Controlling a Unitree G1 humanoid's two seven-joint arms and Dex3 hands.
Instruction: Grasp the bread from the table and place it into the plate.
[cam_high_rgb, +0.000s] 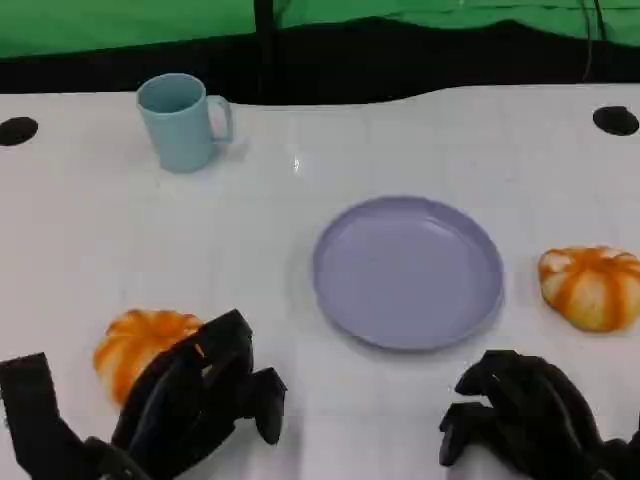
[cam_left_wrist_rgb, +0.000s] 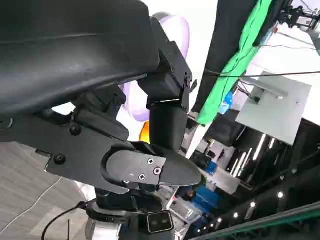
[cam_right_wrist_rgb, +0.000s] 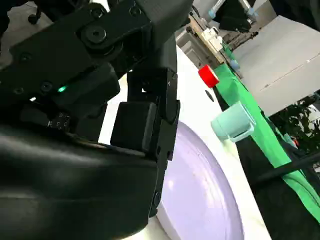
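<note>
A lavender plate (cam_high_rgb: 408, 272) sits just right of centre in the head view, on a white table (cam_high_rgb: 420, 140). Two orange-and-white buns lie on the table. The left bun (cam_high_rgb: 140, 345) is at the lower left of the frame, well apart from the plate, partly covered by the left hand (cam_high_rgb: 200, 395). The right bun (cam_high_rgb: 592, 286) lies at the right edge, near the plate but clear of its rim.

The left hand hangs over the near side of the left bun, its fingers curled downward beside it; they do not grip the bun, but whether they touch it cannot be told. The right hand (cam_high_rgb: 525, 415) sits at the lower right of the frame, below the plate and the right bun, fingers curled in, holding nothing.

A pale blue mug (cam_high_rgb: 183, 121) stands upright at the upper left, its handle toward the right, far from the plate. Behind the table run a black strip and a green cloth (cam_high_rgb: 130, 22) along the top of the frame. In the right wrist view the plate (cam_right_wrist_rgb: 200, 190) lies just past the black fingers (cam_right_wrist_rgb: 145, 125), with the mug (cam_right_wrist_rgb: 232, 122) beyond it.
</note>
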